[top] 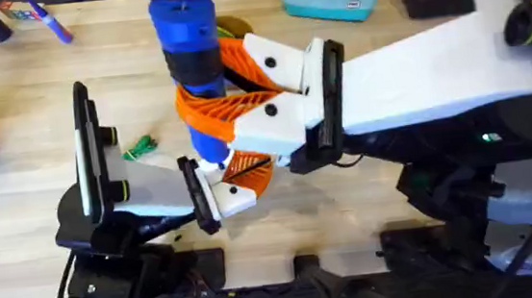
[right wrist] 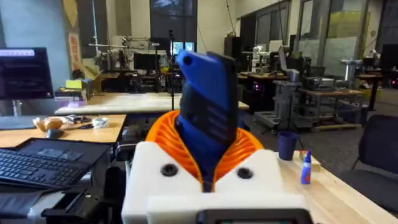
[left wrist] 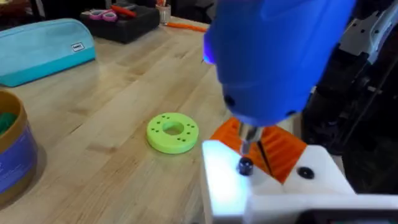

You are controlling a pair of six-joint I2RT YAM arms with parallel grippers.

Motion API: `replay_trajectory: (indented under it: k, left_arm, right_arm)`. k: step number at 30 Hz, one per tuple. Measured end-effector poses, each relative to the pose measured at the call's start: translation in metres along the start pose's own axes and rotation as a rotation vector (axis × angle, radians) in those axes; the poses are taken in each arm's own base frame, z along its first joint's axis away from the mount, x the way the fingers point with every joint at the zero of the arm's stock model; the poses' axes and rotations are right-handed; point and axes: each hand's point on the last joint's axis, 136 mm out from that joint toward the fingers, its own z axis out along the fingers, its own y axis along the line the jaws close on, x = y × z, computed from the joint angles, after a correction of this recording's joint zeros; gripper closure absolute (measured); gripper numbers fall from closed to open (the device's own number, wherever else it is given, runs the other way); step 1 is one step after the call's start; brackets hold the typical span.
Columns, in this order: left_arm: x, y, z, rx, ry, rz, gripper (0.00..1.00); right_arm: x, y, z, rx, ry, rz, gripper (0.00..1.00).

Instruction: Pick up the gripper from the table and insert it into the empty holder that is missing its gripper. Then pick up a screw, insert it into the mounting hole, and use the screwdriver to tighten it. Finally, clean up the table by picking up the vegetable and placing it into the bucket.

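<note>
1. Right gripper [top: 218, 95]: its 2 orange ribbed fingers [right wrist: 249, 149] are pinched on the blue screwdriver [top: 187, 40], held upright.
2. Screwdriver tip [left wrist: 247, 140]: resting on a black screw [left wrist: 245, 165] in the white holder [left wrist: 249, 180].
3. Left gripper: fingers shut.
4. Orange gripper finger [top: 249, 175]: seated in the holder.
5. Green vegetable [top: 138, 148]: on the table [top: 349, 209], beside the left arm.
6. Green ring [left wrist: 172, 132]: flat on the table near the holder.
</note>
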Motion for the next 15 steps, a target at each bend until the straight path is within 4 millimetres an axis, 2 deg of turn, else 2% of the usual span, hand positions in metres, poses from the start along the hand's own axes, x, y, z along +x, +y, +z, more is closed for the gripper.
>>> replay_trajectory:
  k: [15]
  left_arm:
    - [0.0,0.0,0.0,0.0,0.0,0.0,0.988]
  right_arm:
    - [0.0055,-0.0006,-0.0001,0.002,0.022,0.024,0.957]
